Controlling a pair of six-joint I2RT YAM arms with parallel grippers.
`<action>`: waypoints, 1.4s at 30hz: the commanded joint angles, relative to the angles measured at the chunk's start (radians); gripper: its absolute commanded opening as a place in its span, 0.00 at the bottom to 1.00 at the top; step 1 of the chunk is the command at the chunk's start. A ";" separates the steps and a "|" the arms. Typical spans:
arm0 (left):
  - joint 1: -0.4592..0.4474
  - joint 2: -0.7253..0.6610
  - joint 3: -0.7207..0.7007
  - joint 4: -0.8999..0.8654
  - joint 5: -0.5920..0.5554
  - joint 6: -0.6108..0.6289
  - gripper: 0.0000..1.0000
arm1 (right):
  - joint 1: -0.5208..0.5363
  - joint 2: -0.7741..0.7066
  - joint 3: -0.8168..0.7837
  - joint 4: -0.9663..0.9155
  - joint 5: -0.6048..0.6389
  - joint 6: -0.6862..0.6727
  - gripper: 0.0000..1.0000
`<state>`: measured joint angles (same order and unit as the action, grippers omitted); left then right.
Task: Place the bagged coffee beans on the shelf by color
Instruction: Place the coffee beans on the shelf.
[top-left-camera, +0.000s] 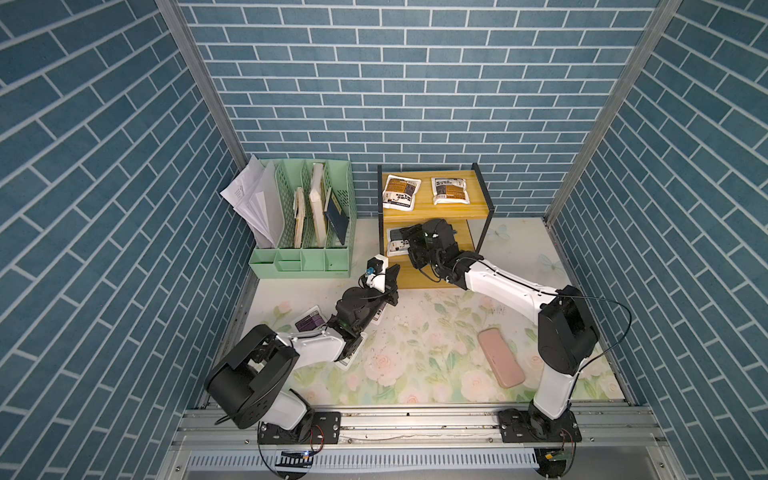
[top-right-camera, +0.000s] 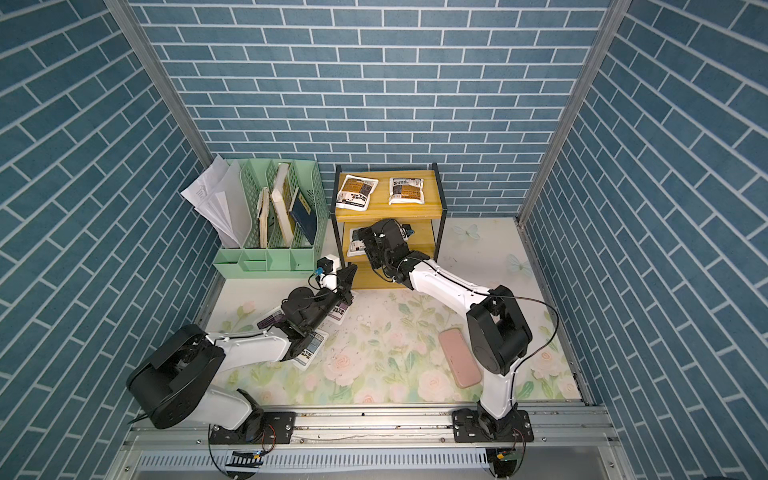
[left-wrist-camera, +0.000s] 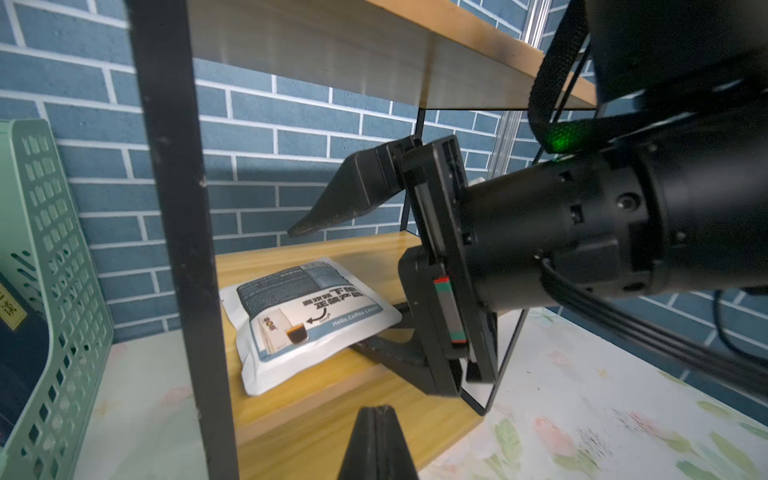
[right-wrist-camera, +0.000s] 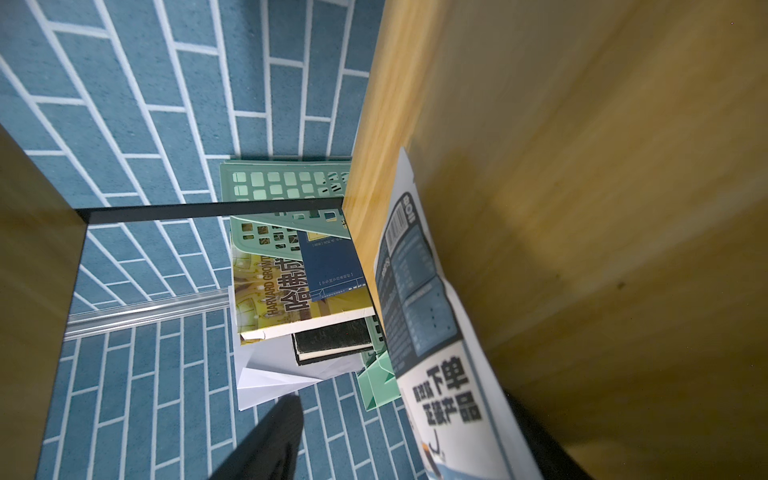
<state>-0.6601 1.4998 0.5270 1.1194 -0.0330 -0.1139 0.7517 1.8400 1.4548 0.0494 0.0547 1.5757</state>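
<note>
- Dial read in a top view, with 12 o'clock at the back wall. The shelf stands at 12 o'clock on the table, the file organizer at 10 o'clock and the pink case at 4 o'clock.
- Top board: two orange-brown pouches lie side by side. That colour is judged complete.
- Middle board: one blue-grey pouch lies flat on the 9 o'clock half. What shows of the 3 o'clock half is bare.
- Right gripper: jaws wide apart, clamped on nothing. The upper finger stands clear above the pouch, and the lower finger lies under the pouch's near edge.
- Left gripper: fingers together and empty, just beside the middle board's front edge.
- On the table at 8 o'clock, partly under the left arm: a purple pouch, a second purple pouch and a second blue-grey pouch.
- Step in hand, as judged: release and withdrawal.
- Recommendation: draw the right gripper straight back toward 5 o'clock with the lower finger flat on the board, so the pouch slides off it rather than following. Keep the upper finger below the top board, and leave the 3 o'clock half free for the matching pouch.
</note>
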 joint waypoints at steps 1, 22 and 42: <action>-0.007 0.049 0.048 0.051 -0.026 0.031 0.03 | 0.000 0.033 -0.036 -0.065 -0.027 0.063 0.74; -0.007 0.180 0.172 -0.033 -0.067 -0.028 0.02 | -0.007 0.038 -0.047 -0.051 -0.048 0.061 0.74; -0.003 0.247 0.275 -0.128 -0.118 -0.026 0.03 | -0.006 -0.050 -0.126 -0.096 -0.077 0.061 0.80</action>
<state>-0.6613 1.7306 0.7872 1.0103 -0.1356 -0.1307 0.7406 1.7939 1.3804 0.1009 0.0048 1.5757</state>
